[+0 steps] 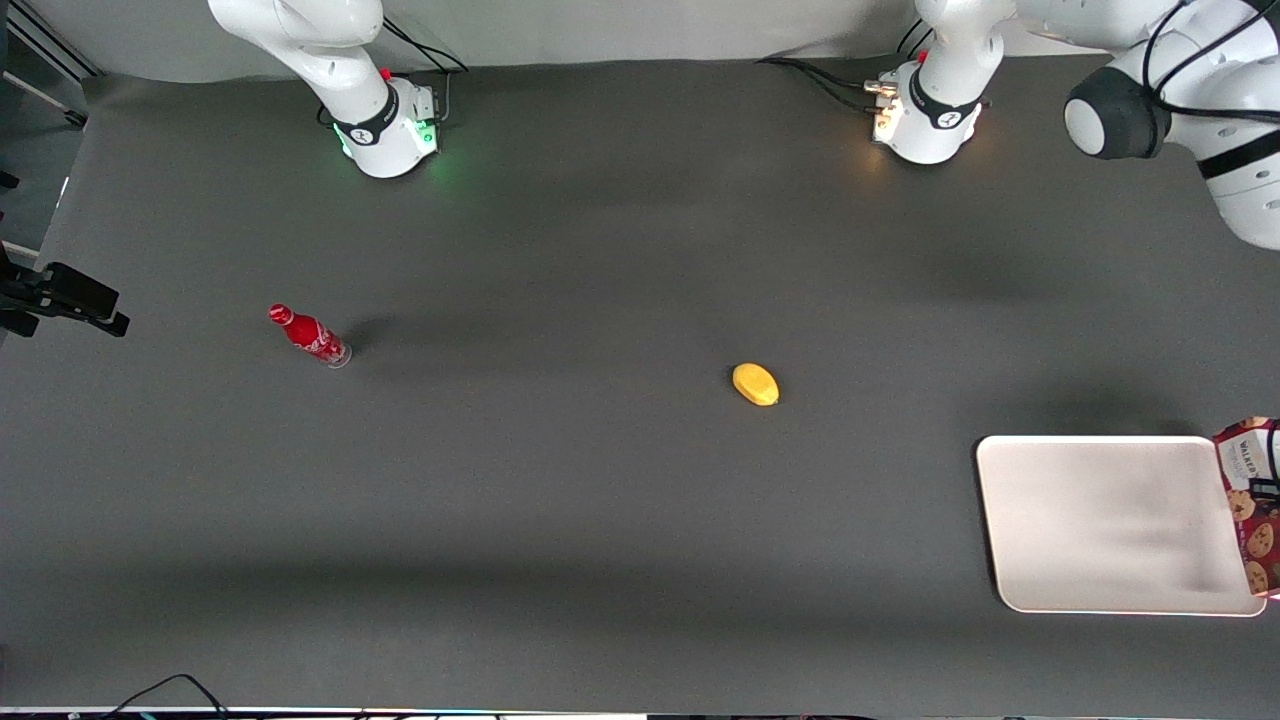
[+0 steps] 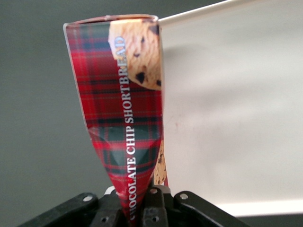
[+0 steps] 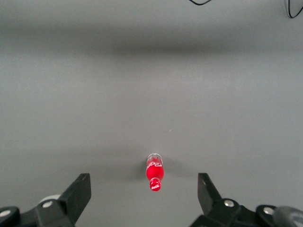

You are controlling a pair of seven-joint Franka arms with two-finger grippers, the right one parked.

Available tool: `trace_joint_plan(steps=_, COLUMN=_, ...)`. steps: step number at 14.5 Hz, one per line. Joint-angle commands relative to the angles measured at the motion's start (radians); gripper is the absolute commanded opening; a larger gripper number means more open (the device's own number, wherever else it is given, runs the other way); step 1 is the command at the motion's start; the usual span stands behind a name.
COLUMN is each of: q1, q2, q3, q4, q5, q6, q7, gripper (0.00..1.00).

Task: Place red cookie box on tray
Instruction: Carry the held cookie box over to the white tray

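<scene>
The red cookie box [image 2: 123,109], a tartan carton printed with cookies, hangs from my left gripper [image 2: 135,208], which is shut on its squeezed end. In the front view the red cookie box [image 1: 1248,500] shows only in part, at the working arm's end of the table. There it overlaps the outer rim of the cream-white tray [image 1: 1100,520]. From the wrist, the tray [image 2: 236,118] spreads under and beside the carton, with dark table showing along the carton's other side. Whether the carton touches the tray cannot be told.
A small red bottle [image 1: 310,336] stands toward the parked arm's end of the table. A yellow oval object [image 1: 755,384] lies near the table's middle. The parked arm's wrist view shows the same bottle [image 3: 155,172].
</scene>
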Motion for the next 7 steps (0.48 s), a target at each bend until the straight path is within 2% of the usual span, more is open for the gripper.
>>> trace_joint_plan(steps=1, q1=0.027, q2=0.038, q3=-0.002, q4=0.050, q5=-0.046, q6=-0.004, q7=-0.040, gripper=0.00)
trace_joint_plan(steps=4, q1=0.027, q2=0.044, q3=-0.003, q4=0.037, q5=-0.047, q6=-0.001, q7=-0.105, gripper=0.00)
trace_joint_plan(steps=7, q1=0.025, q2=0.046, q3=-0.014, q4=-0.012, q5=-0.067, q6=0.086, q7=-0.123, gripper=0.00)
